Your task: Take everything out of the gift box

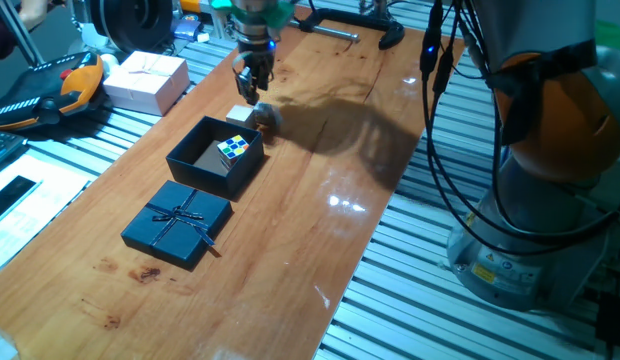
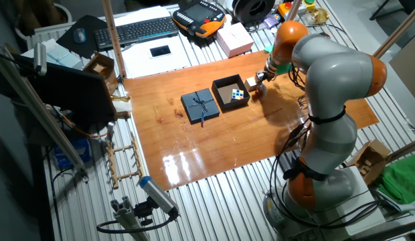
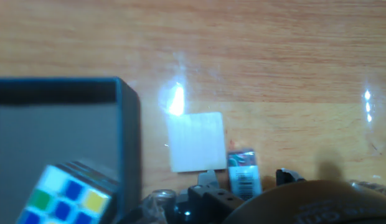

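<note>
Your gift box sits open near the middle of the glossy wooden table, a low square box with dark navy walls and a matte brown cardboard floor. The puzzle cube lies inside against the box's far wall, its stickered faces showing white, blue, yellow and green. In the hand view it is blurred and cut off by the lower edge.

The white block is already out, flat on the wood just beside the box's outer wall, on the side toward the table's far edge. It looks like plain pale wood with faint grain.

Your gripper hangs above that block with its dark fingers pointing down. They seem apart and hold nothing, but you cannot tell the gap for certain at this size.

The matching lid lies flat next to the box, nearer the table's front edge, with a thin ribbon bow across its top.
</note>
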Action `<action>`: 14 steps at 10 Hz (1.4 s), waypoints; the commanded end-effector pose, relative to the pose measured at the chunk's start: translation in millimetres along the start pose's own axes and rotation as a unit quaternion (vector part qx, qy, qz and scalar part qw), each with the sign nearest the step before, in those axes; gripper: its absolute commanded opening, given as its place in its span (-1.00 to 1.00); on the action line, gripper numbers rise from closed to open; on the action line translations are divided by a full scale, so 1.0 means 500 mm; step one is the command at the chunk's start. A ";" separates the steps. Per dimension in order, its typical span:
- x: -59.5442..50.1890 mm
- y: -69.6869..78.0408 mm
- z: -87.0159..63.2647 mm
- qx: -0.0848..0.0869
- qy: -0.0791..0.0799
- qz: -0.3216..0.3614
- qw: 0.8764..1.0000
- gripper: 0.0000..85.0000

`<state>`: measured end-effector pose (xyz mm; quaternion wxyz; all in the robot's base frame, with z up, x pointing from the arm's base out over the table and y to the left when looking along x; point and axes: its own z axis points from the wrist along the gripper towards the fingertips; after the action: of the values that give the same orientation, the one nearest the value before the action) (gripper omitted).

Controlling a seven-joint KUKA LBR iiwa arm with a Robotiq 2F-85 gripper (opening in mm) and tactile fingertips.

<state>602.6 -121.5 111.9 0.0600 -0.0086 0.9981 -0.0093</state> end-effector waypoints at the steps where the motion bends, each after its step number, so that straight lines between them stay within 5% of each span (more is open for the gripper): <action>1: -0.004 0.019 -0.012 -0.001 0.002 0.011 1.000 0.23; 5: -0.022 0.106 -0.047 0.009 0.014 0.065 0.998 0.25; 11: 0.001 0.231 -0.048 0.023 0.021 0.159 0.987 0.32; 14: 0.014 0.272 -0.037 0.025 0.024 0.214 0.976 0.54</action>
<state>590.7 16.5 125.1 0.0379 0.2013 0.9786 -0.0211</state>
